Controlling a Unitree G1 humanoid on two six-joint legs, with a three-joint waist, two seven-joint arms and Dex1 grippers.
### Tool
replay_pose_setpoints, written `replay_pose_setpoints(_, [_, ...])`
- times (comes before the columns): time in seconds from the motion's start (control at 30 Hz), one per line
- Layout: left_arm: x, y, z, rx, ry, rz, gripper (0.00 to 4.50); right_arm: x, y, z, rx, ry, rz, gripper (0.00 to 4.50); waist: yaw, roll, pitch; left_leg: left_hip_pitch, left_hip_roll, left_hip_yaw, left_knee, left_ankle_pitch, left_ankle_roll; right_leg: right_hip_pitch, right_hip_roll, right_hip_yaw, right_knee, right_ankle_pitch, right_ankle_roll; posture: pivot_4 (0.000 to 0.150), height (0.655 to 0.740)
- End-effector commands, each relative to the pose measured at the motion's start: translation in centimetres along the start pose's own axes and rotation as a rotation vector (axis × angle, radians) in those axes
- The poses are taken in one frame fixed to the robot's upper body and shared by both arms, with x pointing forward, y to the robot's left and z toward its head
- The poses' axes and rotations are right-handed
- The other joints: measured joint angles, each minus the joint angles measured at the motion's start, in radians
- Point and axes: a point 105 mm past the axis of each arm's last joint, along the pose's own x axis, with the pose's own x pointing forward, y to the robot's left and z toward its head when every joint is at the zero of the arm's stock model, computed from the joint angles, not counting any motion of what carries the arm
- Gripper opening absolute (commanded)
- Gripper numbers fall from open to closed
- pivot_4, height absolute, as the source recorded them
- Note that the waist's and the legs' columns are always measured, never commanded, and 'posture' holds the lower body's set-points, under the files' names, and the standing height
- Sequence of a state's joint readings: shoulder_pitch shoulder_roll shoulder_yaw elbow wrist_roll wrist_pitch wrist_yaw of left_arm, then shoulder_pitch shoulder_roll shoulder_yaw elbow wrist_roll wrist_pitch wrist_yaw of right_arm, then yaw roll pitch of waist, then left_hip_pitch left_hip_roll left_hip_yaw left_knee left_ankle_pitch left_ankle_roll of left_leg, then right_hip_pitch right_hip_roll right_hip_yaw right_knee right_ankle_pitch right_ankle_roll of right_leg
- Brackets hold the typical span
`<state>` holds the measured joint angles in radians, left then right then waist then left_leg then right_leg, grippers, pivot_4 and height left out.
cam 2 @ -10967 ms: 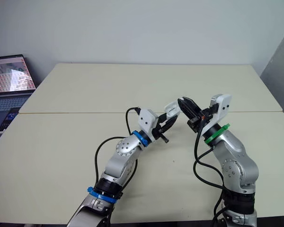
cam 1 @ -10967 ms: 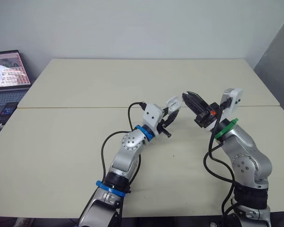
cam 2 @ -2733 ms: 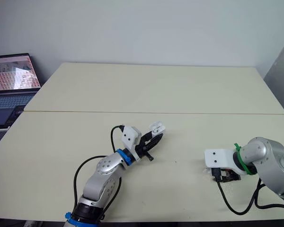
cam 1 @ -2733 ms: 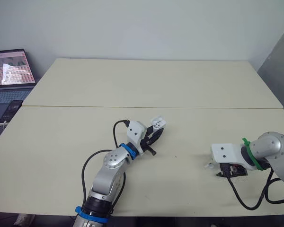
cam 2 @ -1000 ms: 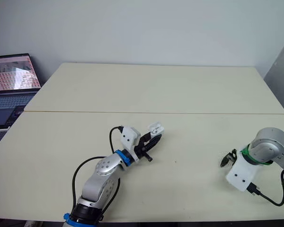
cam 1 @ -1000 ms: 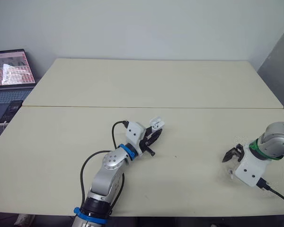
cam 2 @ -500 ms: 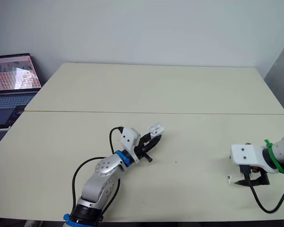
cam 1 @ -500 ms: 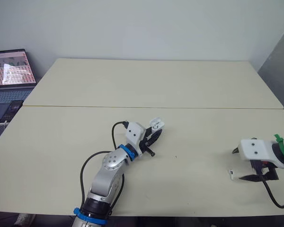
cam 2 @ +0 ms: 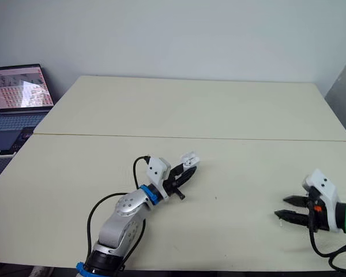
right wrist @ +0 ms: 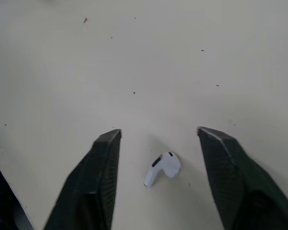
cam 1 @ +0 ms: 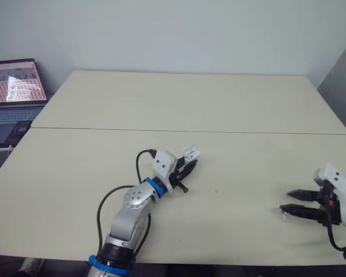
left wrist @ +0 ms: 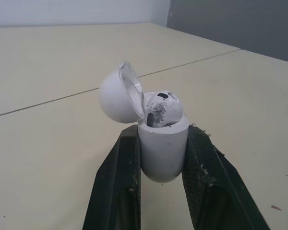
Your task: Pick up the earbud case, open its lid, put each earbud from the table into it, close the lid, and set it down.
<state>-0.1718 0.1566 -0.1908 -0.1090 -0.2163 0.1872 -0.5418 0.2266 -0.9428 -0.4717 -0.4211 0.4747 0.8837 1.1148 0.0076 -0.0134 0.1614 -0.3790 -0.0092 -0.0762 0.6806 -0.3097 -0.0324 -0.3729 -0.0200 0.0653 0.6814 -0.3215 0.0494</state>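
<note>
Left hand [cam 1: 183, 169] clamps earbud case [left wrist: 163, 148] mid-bench, lid [left wrist: 116, 101] flipped open, seated earbud [left wrist: 161, 108] inside. Right hand [right wrist: 158, 133] spread wide, straddling loose earbud [right wrist: 163, 167] on bench [cam 1: 161, 104], near right.

Pale beige surface [cam 1: 190, 104], looks like two tops pushed together, with the seam [cam 1: 248, 132] running 9 to 3 across the middle. Open laptop [cam 1: 16, 83] off at 10 o'clock, screen lit. Small dark flat thing [cam 1: 15, 134] just in front of it, can't tell what. Plain light wall [cam 1: 173, 34] at 12, grey panel [cam 1: 341, 75] at 2.
</note>
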Motion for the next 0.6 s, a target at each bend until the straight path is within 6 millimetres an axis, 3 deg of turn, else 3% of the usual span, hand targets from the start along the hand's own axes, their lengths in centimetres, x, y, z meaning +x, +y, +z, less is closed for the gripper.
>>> replay_pose_setpoints(0.03, [0.2, -0.5, 1.3, 0.027, -0.047, -0.029, 0.76, -0.5, -0.6, 0.5, -0.021, -0.049, -0.07, 1.3, -0.002, 0.0, 0.0, 0.0, 0.0, 0.0, 0.0, 0.0, 0.0, 0.0, 0.0, 0.0, 0.0, 0.0, 0.0, 0.15, 0.74])
replay_pose_setpoints(0.13, [0.3, -0.5, 1.3, 0.028, -0.047, -0.032, 0.76, -0.4, -1.0, -0.2, -0.001, -0.051, -0.097, 0.19, -0.002, 0.0, 0.0, 0.0, 0.0, -0.001, 0.0, 0.0, 0.0, 0.0, 0.001, 0.0, 0.0, 0.0, 0.0, 0.15, 0.74])
replay_pose_setpoints(0.17, [0.3, -0.5, 1.3, 0.029, -0.046, -0.033, 0.76, -0.2, -1.0, -0.6, 0.001, -0.04, -0.103, 0.04, -0.002, 0.0, 0.0, 0.0, 0.0, -0.001, 0.0, 0.0, 0.0, 0.0, 0.001, 0.0, 0.0, 0.0, 0.0, 0.15, 0.74])
replay_pose_setpoints(0.4, [0.2, -0.4, 1.4, 0.031, -0.043, -0.033, 0.76, 0.3, -1.2, -3.0, -0.003, 0.037, -0.13, 0.04, -0.003, 0.0, 0.0, 0.0, 0.0, 0.0, 0.0, 0.0, 0.0, 0.0, 0.001, 0.0, 0.0, 0.0, 0.0, 0.15, 0.74])
replay_pose_setpoints(0.6, [0.2, -0.4, 1.4, 0.034, -0.042, -0.034, 0.76, 1.0, -1.9, -3.8, -0.002, 0.051, -0.155, 0.04, -0.004, 0.0, 0.0, 0.0, 0.0, 0.0, 0.0, 0.0, 0.0, 0.0, 0.001, 0.0, 0.0, 0.0, 0.0, 0.15, 0.74])
